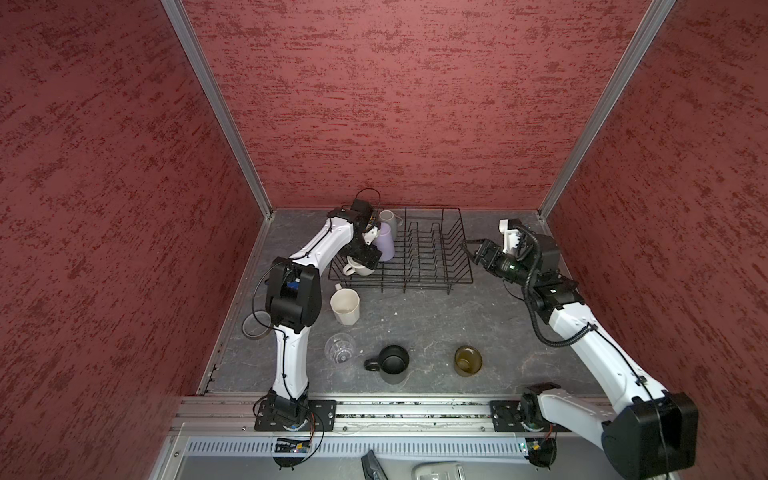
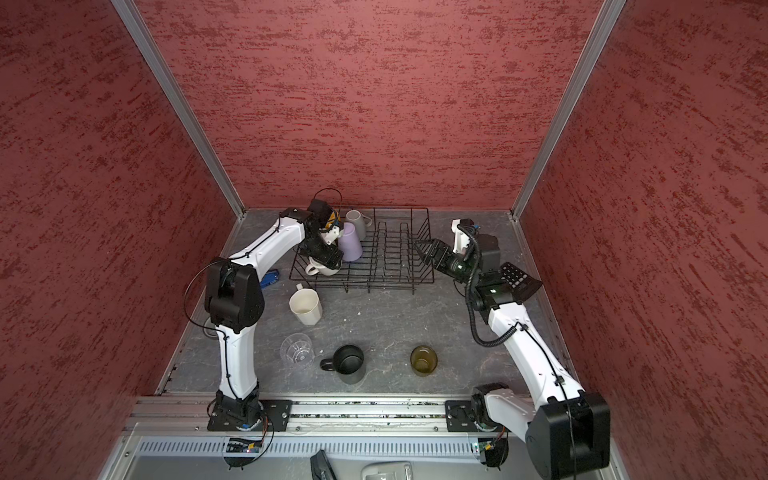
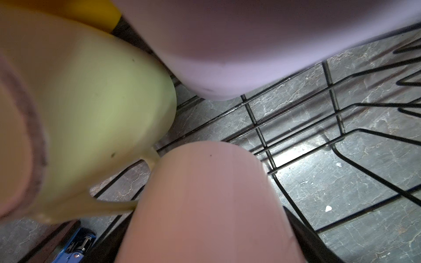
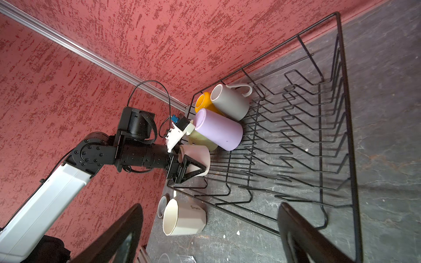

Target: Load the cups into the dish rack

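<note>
Both top views are evenly lit from overhead, slightly soft, with short faint shadows on the grey tabletop (image 1: 436, 324) and wide-angle stretching toward the corners. The left wrist view is dimmer and warm-tinted: the pale green mug (image 3: 91, 102), lilac tumbler (image 3: 227, 57) and white mug (image 3: 205, 205) blur from closeness, while the dish rack (image 3: 331, 91) wires are sharp. The right wrist view is bright and crisp, the rack casting faint, soft shadows, the right claw (image 4: 209, 205) out of focus.
</note>
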Available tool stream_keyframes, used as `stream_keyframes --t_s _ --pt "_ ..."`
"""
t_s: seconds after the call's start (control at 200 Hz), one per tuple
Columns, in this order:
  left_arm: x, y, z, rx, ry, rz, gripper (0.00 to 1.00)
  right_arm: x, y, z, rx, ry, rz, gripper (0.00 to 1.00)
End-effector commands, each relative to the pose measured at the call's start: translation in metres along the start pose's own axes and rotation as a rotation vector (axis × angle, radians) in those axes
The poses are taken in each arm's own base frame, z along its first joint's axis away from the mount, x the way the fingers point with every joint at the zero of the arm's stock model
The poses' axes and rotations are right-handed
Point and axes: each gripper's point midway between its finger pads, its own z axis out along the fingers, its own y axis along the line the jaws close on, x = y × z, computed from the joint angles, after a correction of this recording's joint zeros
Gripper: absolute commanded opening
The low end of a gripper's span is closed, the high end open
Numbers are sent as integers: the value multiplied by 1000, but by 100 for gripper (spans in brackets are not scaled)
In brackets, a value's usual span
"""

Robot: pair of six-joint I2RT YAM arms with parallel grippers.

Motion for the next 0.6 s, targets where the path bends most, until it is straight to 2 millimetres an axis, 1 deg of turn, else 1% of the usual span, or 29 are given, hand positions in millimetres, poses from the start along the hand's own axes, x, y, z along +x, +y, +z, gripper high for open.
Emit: stream_keyframes --t_s 0.0,0.08,0.16,0.215,0.276,0.401,0.431,0.521,0.596 --pt "4 3 9 -20 38 4 13 -3 2 -2 -17 -13 0 93" --pt "3 2 8 -17 35 0 23 -3 2 -2 -18 -14 1 93" --pt "4 2 7 -18 38 -2 38 -3 2 -3 -18 -14 2 93" --pt "3 2 7 -16 37 -4 42 -3 3 -3 -20 -13 1 93" --pt "4 1 7 -12 38 -5 44 -3 2 -3 -19 -14 3 93" --pt "4 1 7 -8 40 -7 60 -2 3 -3 -21 -13 5 93" --pt "4 1 7 -8 40 -8 62 -2 2 -3 -21 -13 5 93" --pt "4 1 5 -13 36 -12 63 -2 3 -4 -23 -13 4 93" --pt "4 1 4 -14 35 -15 65 -1 3 -3 -23 -11 4 93"
